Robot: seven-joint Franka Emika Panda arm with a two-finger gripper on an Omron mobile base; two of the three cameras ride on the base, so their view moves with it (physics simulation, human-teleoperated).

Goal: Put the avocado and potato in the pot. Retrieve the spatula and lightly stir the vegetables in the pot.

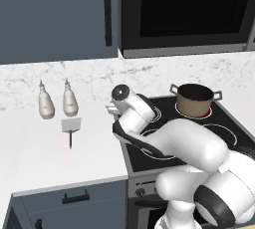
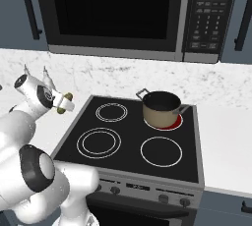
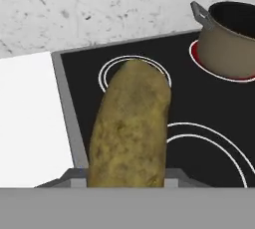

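Up above the stove's (image 2: 74, 136) left edge, gripper (image 2: 64, 103) pinching the potato (image 3: 130, 128) between its fingers, pot (image 2: 161, 109) on the glowing red back right burner (image 2: 176, 121), spatula (image 1: 71, 128) on the counter (image 1: 40, 148) near two white bottles (image 1: 46, 101).

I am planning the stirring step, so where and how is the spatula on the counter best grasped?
Take the spatula by its thin dark handle, coming straight down from above with the jaws across its width. It lies flat on the white counter, pale blade toward the two white bottles and handle pointing to the counter's front edge, so the handle end looks freest. The gripper holds the potato now.
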